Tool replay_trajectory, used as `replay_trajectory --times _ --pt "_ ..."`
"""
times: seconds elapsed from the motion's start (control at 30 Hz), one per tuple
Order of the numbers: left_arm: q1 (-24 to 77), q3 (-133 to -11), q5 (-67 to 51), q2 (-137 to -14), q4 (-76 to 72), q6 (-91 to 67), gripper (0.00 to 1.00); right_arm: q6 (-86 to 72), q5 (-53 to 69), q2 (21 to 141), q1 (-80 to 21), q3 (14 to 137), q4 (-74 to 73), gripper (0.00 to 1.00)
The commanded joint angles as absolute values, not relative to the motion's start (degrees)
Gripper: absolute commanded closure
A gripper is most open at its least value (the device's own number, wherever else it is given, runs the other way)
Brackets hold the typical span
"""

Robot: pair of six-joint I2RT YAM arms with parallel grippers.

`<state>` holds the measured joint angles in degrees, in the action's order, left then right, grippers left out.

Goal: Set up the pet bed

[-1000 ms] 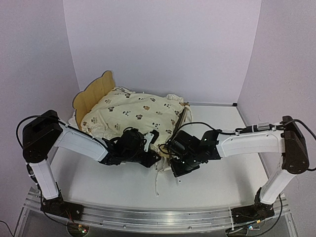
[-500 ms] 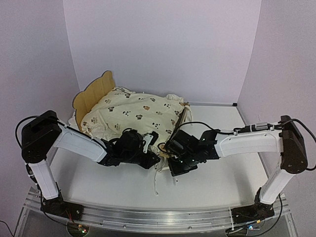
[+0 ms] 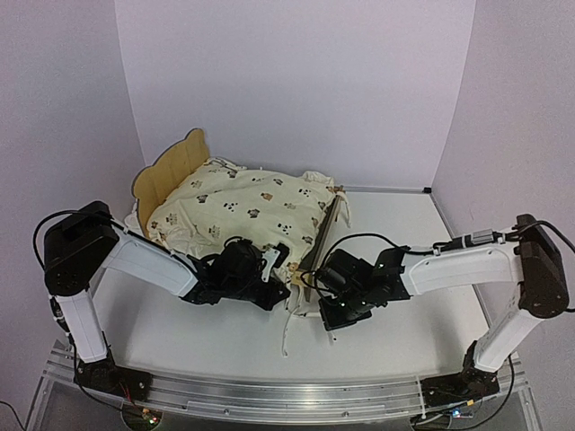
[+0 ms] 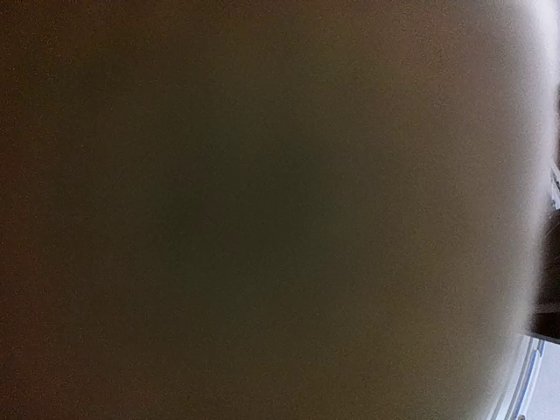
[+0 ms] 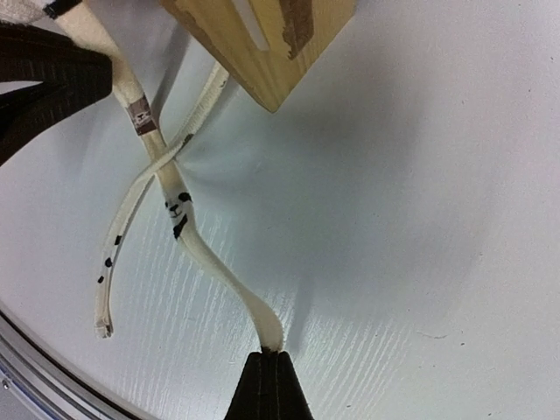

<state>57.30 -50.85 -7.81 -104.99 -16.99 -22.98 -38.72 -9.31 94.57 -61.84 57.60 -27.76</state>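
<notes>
**Right jaws pinch a tie at the bed's foot**

From above, one pet bed (image 3: 171,171) sits upper left of centre under one cream cover (image 3: 243,202), with bare table (image 3: 404,242) to its right. Only the right wrist view shows two ties (image 5: 188,229) crossing, the right gripper (image 5: 265,372) clamped on one (near its end). The left gripper (image 3: 272,266) is closed, its camera smothered; I cannot tell whether it holds anything.

No readable text, brand, number or sign in any view. Small brown tag (image 5: 140,115) on cream tie strap (image 5: 178,214): marks too small to read. Tie strap and cover (image 3: 243,202) carry panda and brown animal-face print only, no lettering. Pet bed (image 3: 166,175) wood shows no legible marking. Left wrist view wholly blurred, nothing legible.
</notes>
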Motion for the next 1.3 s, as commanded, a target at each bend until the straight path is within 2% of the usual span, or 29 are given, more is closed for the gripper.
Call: replay_trajectory --times 0.0,0.77,1.27 --pt "58.5 -51.8 -7.9 -103.6 -16.7 -22.8 1.0 -40.4 -10.8 91.9 -61.8 56.9 -25.5 1.0" --pt "58.9 -50.1 -8.7 -98.9 -14.9 -23.3 1.0 -42.7 -12.4 101.8 -59.5 69.5 -24.6 1.0" --pt "59.2 -48.7 -8.0 -95.4 -13.7 -23.7 1.0 -43.4 -15.4 105.7 -58.6 72.4 -23.5 1.0"
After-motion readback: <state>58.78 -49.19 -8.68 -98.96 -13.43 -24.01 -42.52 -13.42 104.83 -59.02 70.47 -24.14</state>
